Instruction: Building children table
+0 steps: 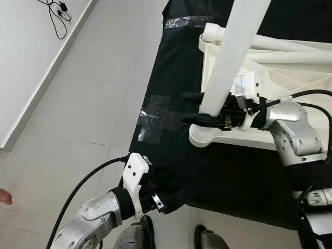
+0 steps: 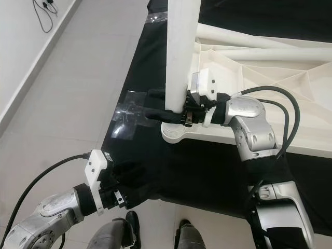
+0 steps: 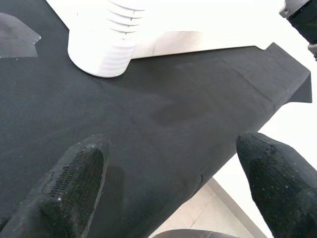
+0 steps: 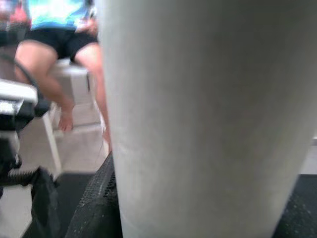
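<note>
A cloth (image 1: 223, 176) lies on a work table (image 1: 88, 109), taped (image 1: 155, 119) down at its left edge. An upturned tabletop (image 1: 270, 78) rests on the cloth. A table leg (image 1: 233, 52) stands upright at the tabletop's near left corner socket (image 1: 205, 136), between the right gripper's (image 1: 193, 108) fingers. The left gripper (image 3: 168, 173) hovers over the cloth's near edge. A cable (image 1: 57, 15) lies far left by the wall.

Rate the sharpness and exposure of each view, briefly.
Left eye and right eye views: sharp, evenly lit, with glare on the clear tape patches. Left wrist view: near black fingertips soft, the white plastic tabletop overexposed. Right wrist view: the white cylindrical table leg close and blurred, the background hazy.
</note>
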Tool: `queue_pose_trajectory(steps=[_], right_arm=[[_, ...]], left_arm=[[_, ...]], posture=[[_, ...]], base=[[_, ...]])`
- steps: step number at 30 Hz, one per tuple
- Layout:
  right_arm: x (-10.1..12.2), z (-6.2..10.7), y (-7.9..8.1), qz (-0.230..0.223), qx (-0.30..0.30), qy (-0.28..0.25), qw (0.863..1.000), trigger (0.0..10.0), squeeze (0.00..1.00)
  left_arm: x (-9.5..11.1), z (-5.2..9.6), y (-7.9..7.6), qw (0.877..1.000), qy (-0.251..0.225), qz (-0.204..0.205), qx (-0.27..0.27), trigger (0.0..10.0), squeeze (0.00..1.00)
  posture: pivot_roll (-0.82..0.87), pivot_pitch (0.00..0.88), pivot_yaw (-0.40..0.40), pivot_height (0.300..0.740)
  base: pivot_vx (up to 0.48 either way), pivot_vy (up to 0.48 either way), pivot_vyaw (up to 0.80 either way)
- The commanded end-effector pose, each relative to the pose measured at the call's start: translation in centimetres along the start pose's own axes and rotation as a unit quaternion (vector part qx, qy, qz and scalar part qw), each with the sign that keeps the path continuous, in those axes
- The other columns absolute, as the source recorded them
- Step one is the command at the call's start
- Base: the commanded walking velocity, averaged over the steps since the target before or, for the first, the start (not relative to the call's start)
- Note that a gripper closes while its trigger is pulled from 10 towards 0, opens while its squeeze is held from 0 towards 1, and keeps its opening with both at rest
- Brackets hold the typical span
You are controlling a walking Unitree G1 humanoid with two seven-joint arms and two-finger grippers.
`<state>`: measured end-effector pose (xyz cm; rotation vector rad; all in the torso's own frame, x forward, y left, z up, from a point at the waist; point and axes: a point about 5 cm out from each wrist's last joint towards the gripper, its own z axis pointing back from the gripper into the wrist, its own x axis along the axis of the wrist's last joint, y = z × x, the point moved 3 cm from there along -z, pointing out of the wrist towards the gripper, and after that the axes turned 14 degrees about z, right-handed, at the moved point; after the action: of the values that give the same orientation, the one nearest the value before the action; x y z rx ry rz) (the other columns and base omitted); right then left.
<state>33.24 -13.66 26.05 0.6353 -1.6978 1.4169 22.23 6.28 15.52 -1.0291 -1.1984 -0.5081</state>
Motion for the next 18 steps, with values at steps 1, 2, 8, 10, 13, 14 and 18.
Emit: queue_pose_trajectory(steps=[1,2,8,10,13,14,18], right_arm=[[-3.6,0.9,1.3,-0.088,-0.014,0.040,0.995,10.0,0.00],[-3.6,0.9,1.3,-0.088,-0.014,0.040,0.995,10.0,0.00],[-4.4,1.2,1.7,-0.119,0.001,0.045,0.992,10.0,0.00],[-4.9,1.3,1.6,-0.111,0.004,0.061,0.992,10.0,0.00],[-5.1,1.2,1.5,-0.102,0.008,0.071,0.992,10.0,0.00],[-5.1,1.1,1.5,-0.098,0.013,0.072,0.992,10.0,0.00],[-4.9,0.9,1.7,-0.092,0.030,0.066,0.993,10.0,0.00]], left_arm=[[-0.7,0.2,0.0,1.000,0.015,0.009,0.005,10.0,0.00],[-0.7,0.2,0.0,1.000,0.015,0.009,0.005,10.0,0.00],[-0.7,0.2,0.0,1.000,0.016,0.011,0.003,10.0,0.00],[-0.7,0.2,0.0,1.000,0.017,0.011,0.002,10.0,0.00],[-0.8,0.2,0.0,1.000,0.018,0.011,0.002,10.0,0.00],[-0.8,0.2,0.0,1.000,0.018,0.011,0.002,10.0,0.00],[-0.8,0.3,0.1,1.000,0.018,0.011,0.002,10.0,0.00]], posture=[[0.06,0.338,0.047,0.740],[0.06,0.338,0.047,0.740],[0.06,0.336,0.049,0.740],[0.06,0.335,0.050,0.740],[0.06,0.334,0.050,0.740],[0.07,0.333,0.053,0.740],[0.07,0.331,0.056,0.740]], base=[[0.000,0.000,0.00],[0.000,0.000,0.00],[0.000,0.000,0.00],[0.000,0.000,0.00],[0.000,0.000,0.00],[0.000,0.000,0.00],[0.000,0.000,0.00]])
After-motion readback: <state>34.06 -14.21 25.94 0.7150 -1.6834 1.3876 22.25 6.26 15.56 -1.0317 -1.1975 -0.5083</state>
